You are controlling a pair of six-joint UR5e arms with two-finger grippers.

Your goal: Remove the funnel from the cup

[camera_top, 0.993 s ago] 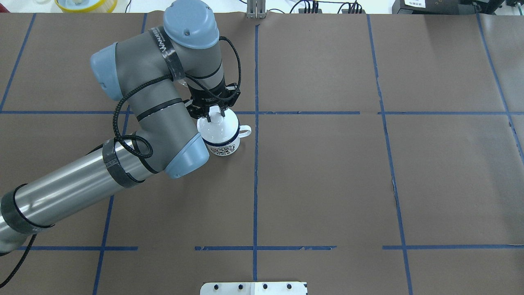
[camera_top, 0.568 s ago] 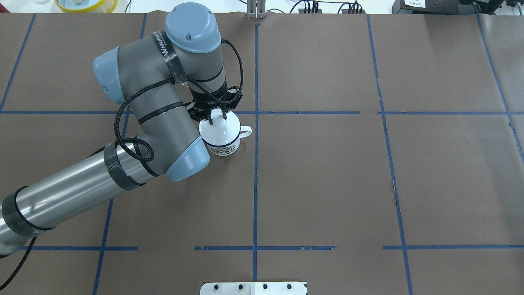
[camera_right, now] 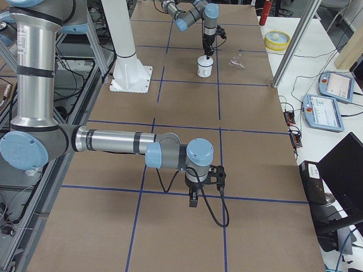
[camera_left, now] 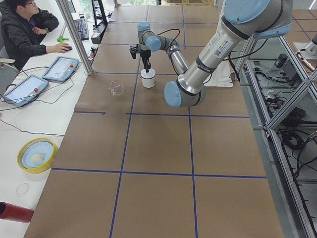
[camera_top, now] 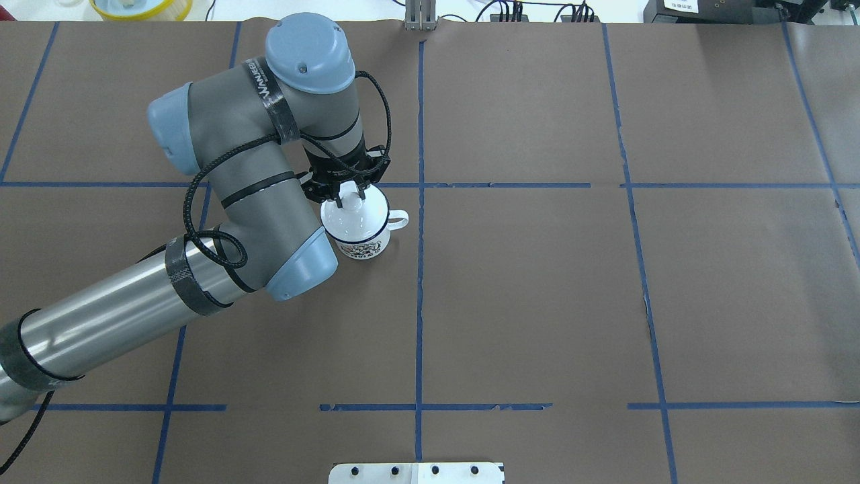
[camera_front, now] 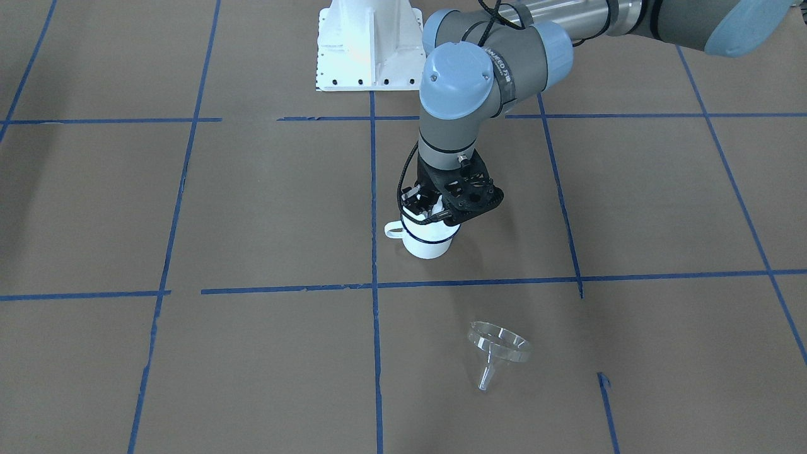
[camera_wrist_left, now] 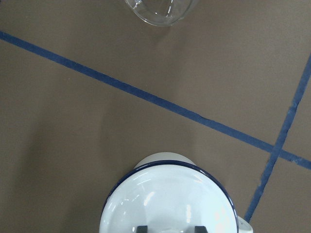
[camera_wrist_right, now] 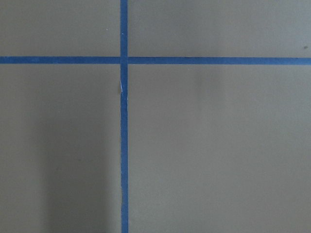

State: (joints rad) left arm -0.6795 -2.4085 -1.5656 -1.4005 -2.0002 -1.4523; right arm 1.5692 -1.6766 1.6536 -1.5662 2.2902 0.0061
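Observation:
The clear funnel [camera_front: 498, 343] lies on its side on the brown table, well apart from the cup; its bowl shows at the top of the left wrist view [camera_wrist_left: 158, 9]. The white cup [camera_front: 429, 243] with a dark blue rim stands upright [camera_top: 363, 249], its handle towards the table's middle. A round white knobbed lid [camera_top: 353, 218] covers its mouth [camera_wrist_left: 170, 199]. My left gripper [camera_top: 351, 195] points straight down over the cup, with its fingers closed on the lid's knob. My right gripper [camera_right: 193, 201] hangs just above bare table far from the cup; it is wide open.
The white robot pedestal [camera_front: 369, 44] stands at the table's near edge. A yellow bowl [camera_left: 37, 153] and tablets [camera_left: 59, 67] sit on the side bench beyond the table's far edge, where a person [camera_left: 22, 25] is seated. Blue tape lines cross the table.
My left gripper has shifted slightly to the left, and the cup with its lid has shifted the same way with it. The fingers stay at the knob.

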